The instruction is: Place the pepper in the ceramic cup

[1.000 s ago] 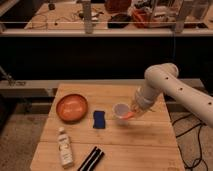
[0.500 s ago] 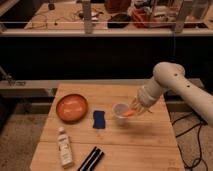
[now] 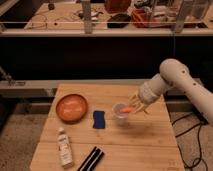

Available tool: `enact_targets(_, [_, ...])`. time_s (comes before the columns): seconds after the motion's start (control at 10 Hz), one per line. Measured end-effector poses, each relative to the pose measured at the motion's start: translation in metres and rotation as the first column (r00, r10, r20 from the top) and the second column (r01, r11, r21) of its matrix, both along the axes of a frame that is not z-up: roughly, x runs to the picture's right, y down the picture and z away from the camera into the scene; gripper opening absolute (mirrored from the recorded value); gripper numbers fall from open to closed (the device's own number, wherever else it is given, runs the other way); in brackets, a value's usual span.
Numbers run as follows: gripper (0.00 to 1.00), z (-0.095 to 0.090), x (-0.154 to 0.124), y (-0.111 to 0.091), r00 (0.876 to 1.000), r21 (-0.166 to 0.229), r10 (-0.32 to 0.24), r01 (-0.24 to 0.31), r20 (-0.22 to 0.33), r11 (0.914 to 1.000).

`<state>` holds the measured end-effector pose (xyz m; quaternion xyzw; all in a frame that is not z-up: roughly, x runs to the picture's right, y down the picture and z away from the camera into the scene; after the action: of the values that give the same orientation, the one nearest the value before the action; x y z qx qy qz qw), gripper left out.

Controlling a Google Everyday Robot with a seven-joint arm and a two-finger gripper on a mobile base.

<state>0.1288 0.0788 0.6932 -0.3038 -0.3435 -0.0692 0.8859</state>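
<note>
Nearest, at the front edge of the wooden table [image 3: 150,145], lie two black sticks [image 3: 91,159] and a white bottle [image 3: 64,147] on its side. Mid-table sits a blue pad [image 3: 99,119], with a wide orange bowl [image 3: 71,107] to its left. Right of the pad stands the ceramic cup [image 3: 119,114]. The gripper [image 3: 132,107] – on a white arm [image 3: 175,82] reaching in from the right – hangs at the cup's right rim, clasping the pepper [image 3: 128,109] just over the opening. Beyond stands a cluttered workbench [image 3: 100,20].
</note>
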Motion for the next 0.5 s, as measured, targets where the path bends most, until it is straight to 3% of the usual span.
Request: enact_targets(0.5, [0.04, 0.008, -0.036, -0.018, 0.992, -0.024, 0.126, -0.125, 0.012, 0.9918])
